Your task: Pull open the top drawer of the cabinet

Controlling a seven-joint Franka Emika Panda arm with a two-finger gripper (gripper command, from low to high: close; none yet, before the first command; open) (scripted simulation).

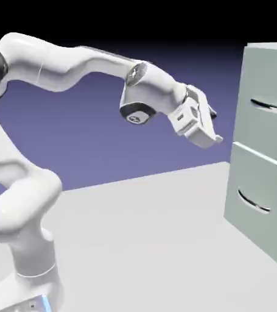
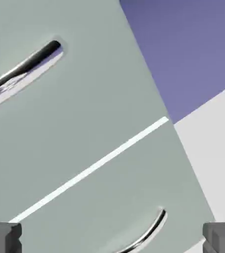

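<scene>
A: What is the biggest thing you see?

B: The table (image 1: 134,231). It is pale grey and flat, with a blue-violet wall behind it. Next comes the white arm (image 1: 55,61). It comes up from the bottom left of the exterior view, bends, and reaches to the right

A: And what stands on the right?

B: The cabinet (image 1: 268,152). It is tall, boxy and pale grey-green, and it stands on the table. It has two drawers, one on top of the other

A: Where is the top drawer?

B: The top drawer (image 1: 268,97) is the upper one. Its flat front sits level with the bottom drawer (image 1: 259,198), so it looks shut. A thin line runs between the two fronts

A: Does it have a handle?

B: Yes, a thin curved silver top handle (image 1: 269,106) on the front. The bottom handle (image 1: 253,203) looks just the same

A: Where is the gripper?

B: The gripper (image 1: 212,127) hangs in the air to the left of the cabinet, about as high as the top drawer. It is near the front but not touching it

A: Are its fingers together?

B: No, the fingers (image 2: 3,236) are far apart, one at each bottom corner of the hand view. Nothing is between them, only the cabinet front beyond
</scene>
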